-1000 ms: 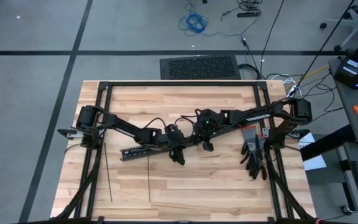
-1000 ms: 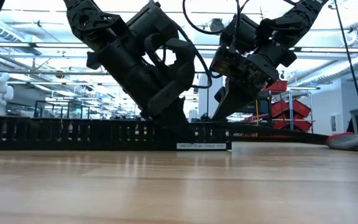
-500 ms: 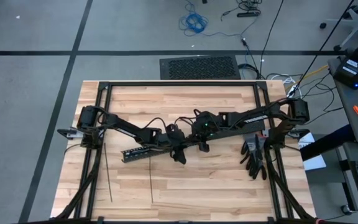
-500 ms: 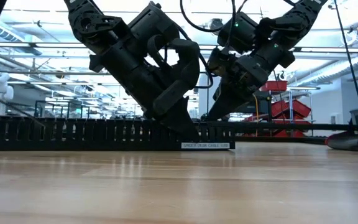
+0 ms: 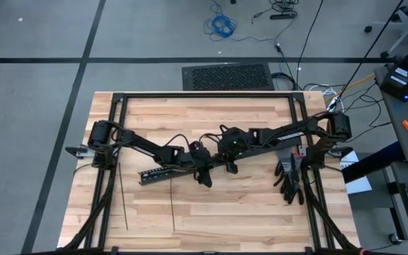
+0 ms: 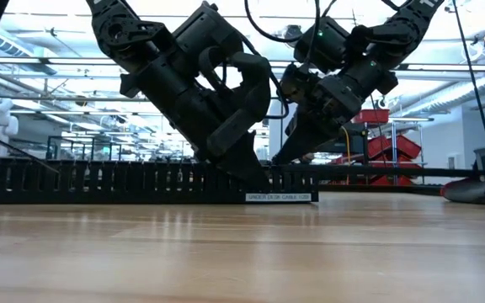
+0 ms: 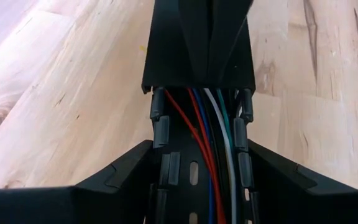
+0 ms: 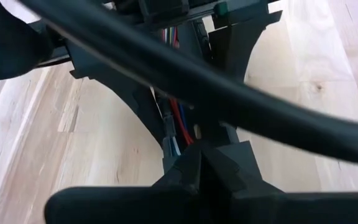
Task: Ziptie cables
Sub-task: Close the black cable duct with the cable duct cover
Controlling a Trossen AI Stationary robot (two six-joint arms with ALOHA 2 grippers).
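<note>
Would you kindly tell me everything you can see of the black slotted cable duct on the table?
The black slotted duct is a long, plastic-looking channel with comb-like fingers along both sides and oval slots in its floor. It lies flat on the wooden table, near the middle. Red, blue, white and green wires run lengthwise inside it. The left gripper straddles it, fingers on either side; a small white label shows at its end.

A wooden table (image 5: 211,212) carries a slotted duct (image 5: 156,174), two zipties (image 5: 123,198) and black gloves (image 5: 289,178).
</note>
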